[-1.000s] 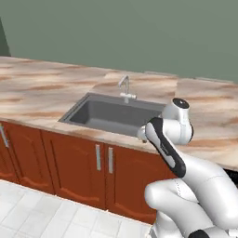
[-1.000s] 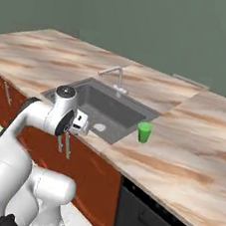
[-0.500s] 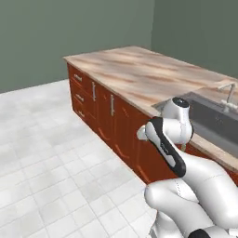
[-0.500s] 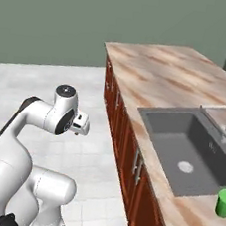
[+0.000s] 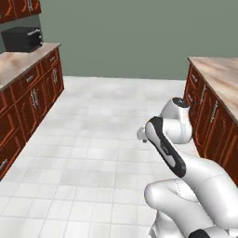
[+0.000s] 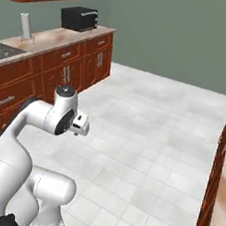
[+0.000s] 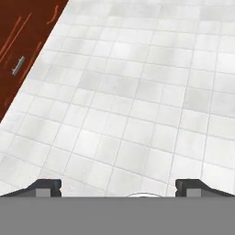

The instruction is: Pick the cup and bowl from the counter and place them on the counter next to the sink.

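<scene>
Gripper [image 7: 117,187] stands with its two tips spread wide apart and nothing between them; in the hand view it looks down on bare white floor tiles [image 7: 137,92], with a strip of reddish-brown cabinet front [image 7: 18,41] at the upper left. From the right base view the arm is folded close to the base, the hand [image 6: 79,123] held out over the open floor and well apart from any surface. Neither the cup nor the bowl can be located in these pictures, so their position cannot be stated; nothing is being carried. Across the room, a marbled surface [image 6: 54,36] over wooden cabinets carries a black microwave [image 6: 79,18] and a pale upright cylinder [image 6: 26,25], with a dark stovetop [image 6: 4,51] nearer the camera; the left base view gives the same microwave [image 5: 22,39] at the far end of that run. A second marbled surface [image 5: 221,74] shows at the right edge of that view, its sink out of frame. Judgement: no transfer is visibly under way, the robot faces the middle of the kitchen, and whether either item has been placed beside the sink cannot be confirmed. At least one pick and one placement should be treated as outstanding until an item is sighted.
</scene>
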Controlling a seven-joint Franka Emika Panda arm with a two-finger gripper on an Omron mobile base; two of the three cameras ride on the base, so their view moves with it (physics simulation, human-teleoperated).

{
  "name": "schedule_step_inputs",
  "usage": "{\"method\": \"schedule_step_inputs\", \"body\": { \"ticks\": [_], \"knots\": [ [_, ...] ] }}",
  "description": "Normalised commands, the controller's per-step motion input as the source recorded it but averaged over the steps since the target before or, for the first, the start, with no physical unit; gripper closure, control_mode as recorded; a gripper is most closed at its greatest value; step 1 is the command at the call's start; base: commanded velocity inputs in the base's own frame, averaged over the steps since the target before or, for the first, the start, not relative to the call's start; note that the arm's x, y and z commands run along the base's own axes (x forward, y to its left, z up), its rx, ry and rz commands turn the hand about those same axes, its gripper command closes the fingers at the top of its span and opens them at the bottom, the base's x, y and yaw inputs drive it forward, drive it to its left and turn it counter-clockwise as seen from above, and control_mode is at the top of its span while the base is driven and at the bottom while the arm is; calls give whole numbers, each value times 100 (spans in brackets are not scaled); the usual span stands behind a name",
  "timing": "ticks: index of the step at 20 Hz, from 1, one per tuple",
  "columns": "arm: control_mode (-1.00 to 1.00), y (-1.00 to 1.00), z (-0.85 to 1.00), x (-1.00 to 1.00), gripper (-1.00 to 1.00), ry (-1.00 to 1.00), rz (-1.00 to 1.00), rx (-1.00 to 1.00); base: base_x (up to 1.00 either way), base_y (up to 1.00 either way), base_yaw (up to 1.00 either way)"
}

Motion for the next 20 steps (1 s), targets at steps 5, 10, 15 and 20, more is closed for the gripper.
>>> {"method": "schedule_step_inputs", "body": {
  "ticks": [5, 10, 15, 20],
  "knots": [
    [100, 0, 0, 0, -100, 0, 0, 0, 0, 0, 100],
    [100, 0, 0, 0, -100, 0, 0, 0, 0, 0, 100],
    [100, 0, 0, 0, -100, 0, 0, 0, 12, 0, 100],
    [100, 0, 0, 0, -100, 0, 0, 0, 100, 37, 15]
  ]
}}
